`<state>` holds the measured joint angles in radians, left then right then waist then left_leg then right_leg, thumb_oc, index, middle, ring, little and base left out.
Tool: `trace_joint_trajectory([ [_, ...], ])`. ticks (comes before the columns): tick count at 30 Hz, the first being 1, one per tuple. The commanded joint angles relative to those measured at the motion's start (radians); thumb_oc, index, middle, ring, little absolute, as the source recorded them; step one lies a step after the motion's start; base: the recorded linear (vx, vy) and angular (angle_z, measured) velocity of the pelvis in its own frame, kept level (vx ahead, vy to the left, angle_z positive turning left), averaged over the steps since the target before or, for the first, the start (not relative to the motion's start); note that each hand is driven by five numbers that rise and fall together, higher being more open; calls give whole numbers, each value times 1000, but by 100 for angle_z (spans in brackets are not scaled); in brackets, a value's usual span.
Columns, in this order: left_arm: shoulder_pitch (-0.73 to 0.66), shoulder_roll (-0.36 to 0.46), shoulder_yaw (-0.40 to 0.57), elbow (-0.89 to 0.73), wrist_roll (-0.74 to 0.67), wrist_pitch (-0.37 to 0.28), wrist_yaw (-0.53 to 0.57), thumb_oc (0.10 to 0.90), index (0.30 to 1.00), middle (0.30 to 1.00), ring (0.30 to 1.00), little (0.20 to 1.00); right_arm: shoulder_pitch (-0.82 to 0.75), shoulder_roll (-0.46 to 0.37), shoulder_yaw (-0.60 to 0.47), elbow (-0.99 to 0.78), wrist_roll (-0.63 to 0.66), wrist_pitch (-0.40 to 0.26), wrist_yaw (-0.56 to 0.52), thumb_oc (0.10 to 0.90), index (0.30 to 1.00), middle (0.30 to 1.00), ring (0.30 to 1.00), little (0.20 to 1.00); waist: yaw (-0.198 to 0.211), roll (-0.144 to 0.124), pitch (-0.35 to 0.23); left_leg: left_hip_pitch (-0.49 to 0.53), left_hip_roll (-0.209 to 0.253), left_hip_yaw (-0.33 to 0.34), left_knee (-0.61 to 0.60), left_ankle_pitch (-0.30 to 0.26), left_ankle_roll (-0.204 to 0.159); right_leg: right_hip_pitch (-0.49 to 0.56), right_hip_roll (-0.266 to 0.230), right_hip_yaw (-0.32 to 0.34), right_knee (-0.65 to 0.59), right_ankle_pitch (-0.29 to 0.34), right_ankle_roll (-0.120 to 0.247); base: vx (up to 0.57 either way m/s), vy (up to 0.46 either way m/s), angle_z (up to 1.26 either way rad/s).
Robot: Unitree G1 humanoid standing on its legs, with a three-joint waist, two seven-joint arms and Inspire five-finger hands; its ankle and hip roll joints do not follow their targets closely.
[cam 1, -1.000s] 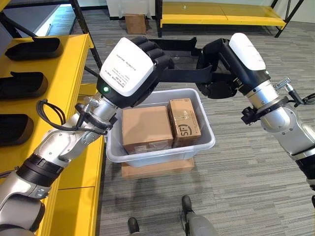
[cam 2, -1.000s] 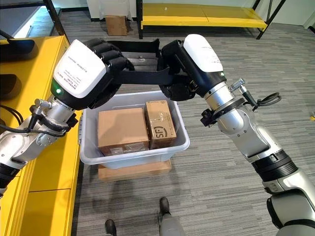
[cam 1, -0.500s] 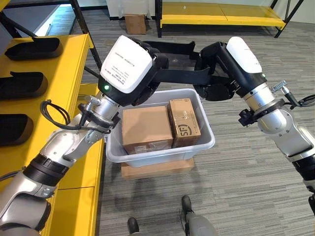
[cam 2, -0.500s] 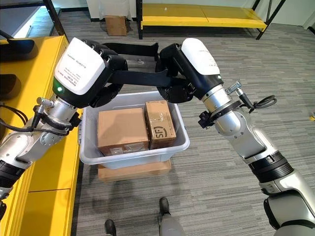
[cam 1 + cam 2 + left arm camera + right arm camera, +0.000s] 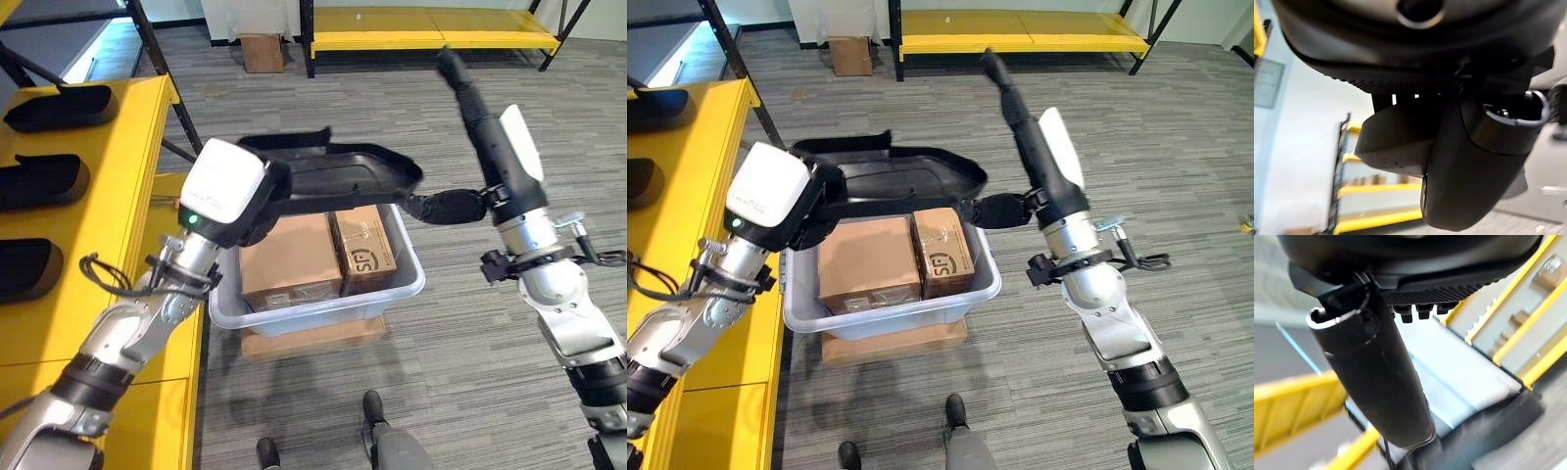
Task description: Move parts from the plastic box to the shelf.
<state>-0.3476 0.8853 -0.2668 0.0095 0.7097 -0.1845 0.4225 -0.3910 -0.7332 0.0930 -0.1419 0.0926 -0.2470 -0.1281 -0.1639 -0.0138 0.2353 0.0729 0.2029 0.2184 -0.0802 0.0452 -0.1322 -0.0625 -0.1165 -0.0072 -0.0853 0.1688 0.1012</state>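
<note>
**Black moulded part held over the box, right side barely supported**

Black plastic, long and curved: in the left eye view the moulded part [image 5: 338, 176] hangs above the grey plastic box [image 5: 323, 304], the left hand [image 5: 257, 201] curled round its near end. The yellow shelf [image 5: 118, 186] lies just beside, already carrying similar parts [image 5: 44, 181].

In the right eye view the right hand [image 5: 1019, 127] has its fingers straight, only the thumb at the part's edge; I'd fear it tipping.

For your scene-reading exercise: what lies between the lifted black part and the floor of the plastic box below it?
Two cardboard boxes stand side by side in the plastic box, under the black part held by the left hand, seen in both eye views.
</note>
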Motion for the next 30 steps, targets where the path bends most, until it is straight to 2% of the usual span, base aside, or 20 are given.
trace_joint_trajectory([
  [1, -53, 10, 85, 23, -65, -8, 55, 400, 300, 300, 300, 300, -8, -26, -47, -49, 68, -76, -8, 900, 1000, 1000, 1000, 1000, -8, -3, -218, 75, 49, 2, -6, -42, -20, 72, -75, 23, 73, -174, 96, -26, -24, -4],
  [2, -4, 1, 129, 22, -70, -8, 51, 400, 300, 300, 300, 300, 54, -17, -99, -79, 75, -79, 3, 900, 1000, 1000, 1000, 1000, -19, 4, -216, 78, 48, 6, -5, -42, -19, 68, -74, 29, 77, -175, 95, -22, -17, -3],
  [8, 66, -42, 198, 31, -89, 0, 48, 400, 300, 300, 300, 300, 163, 32, -171, -121, 111, -83, 23, 900, 1000, 1000, 1000, 1000, -32, 16, -212, 79, 48, 10, -6, -40, -19, 61, -73, 35, 80, -175, 92, -26, -15, -10],
  [10, 117, -85, 247, 32, -106, 6, 54, 400, 300, 300, 300, 300, 239, 77, -208, -127, 139, -81, 36, 900, 1000, 1000, 1000, 1000, -37, 21, -208, 77, 47, 10, -7, -38, -18, 58, -73, 36, 79, -175, 90, -17, -9, -3],
  [14, 175, -138, 298, 13, -120, 8, 60, 400, 300, 300, 300, 300, 312, 116, -237, -131, 143, -76, 44, 900, 1000, 1000, 1000, 1000, -41, 27, -206, 73, 47, 7, -7, -36, -19, 54, -72, 36, 82, -177, 87, 0, 0, 0],
  [17, 254, -209, 361, -53, -135, 4, 66, 400, 300, 300, 300, 300, 388, 174, -262, -113, 145, -61, 43, 900, 1000, 1000, 1000, 1000, -37, 33, -197, 66, 48, 0, -6, -31, -19, 52, -71, 33, 89, -182, 81, -11, -12, 0],
  [20, 297, -236, 403, -109, -144, 0, 65, 400, 300, 300, 300, 300, 423, 193, -277, -113, 132, -57, 39, 900, 1000, 1000, 1000, 1000, -34, 39, -194, 63, 49, -6, -6, -28, -18, 53, -70, 27, 94, -186, 77, -26, -25, 1],
  [21, 328, -275, 429, -149, -170, -9, 70, 400, 300, 300, 300, 300, 452, 219, -280, -110, 135, -55, 39, 900, 1000, 1000, 1000, 1000, -28, 45, -188, 57, 53, -14, -6, -22, -18, 54, -69, 22, 99, -191, 73, -46, -42, 3],
  [23, 360, -300, 449, -194, -180, -19, 71, 400, 300, 300, 300, 300, 467, 228, -280, -108, 125, -55, 37, 900, 1000, 1000, 1000, 1000, -21, 53, -183, 52, 55, -21, -5, -15, -19, 55, -66, 15, 103, -196, 69, -39, -31, 5],
  [30, 434, -358, 472, -275, -231, -30, 77, 400, 300, 300, 300, 300, 470, 230, -228, -85, 132, -50, 42, 900, 1000, 1000, 1000, 1000, 4, 78, -160, 30, 70, -55, -2, 17, -25, 46, -50, -11, 152, -229, 49, -63, -51, 13],
])
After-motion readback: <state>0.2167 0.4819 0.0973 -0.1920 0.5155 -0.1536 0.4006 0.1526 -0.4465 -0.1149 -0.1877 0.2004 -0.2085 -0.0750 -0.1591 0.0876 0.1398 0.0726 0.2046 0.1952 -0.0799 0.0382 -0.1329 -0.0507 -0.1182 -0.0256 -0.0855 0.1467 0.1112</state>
